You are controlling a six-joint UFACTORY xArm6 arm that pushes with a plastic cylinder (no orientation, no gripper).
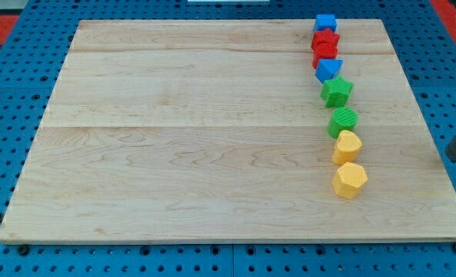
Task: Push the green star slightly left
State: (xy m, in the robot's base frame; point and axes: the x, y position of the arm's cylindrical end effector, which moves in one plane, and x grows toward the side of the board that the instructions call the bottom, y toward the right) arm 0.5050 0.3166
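Observation:
The green star (pixel 337 91) lies in a column of blocks near the board's right side. Above it are a blue block (pixel 328 70), a red block (pixel 324 54), a red star (pixel 326 38) and a blue cube (pixel 325 22). Below it are a green round block (pixel 343 121), a yellow block (pixel 347 146) and a yellow hexagon (pixel 350 180). My rod enters at the view's right edge; my tip (pixel 454 158) is off the board's right edge, far to the right of and lower than the green star, touching no block.
The wooden board (pixel 189 138) lies on a blue pegboard table (pixel 4 77). All the blocks stand in one near-vertical line, most of them touching or almost touching their neighbours.

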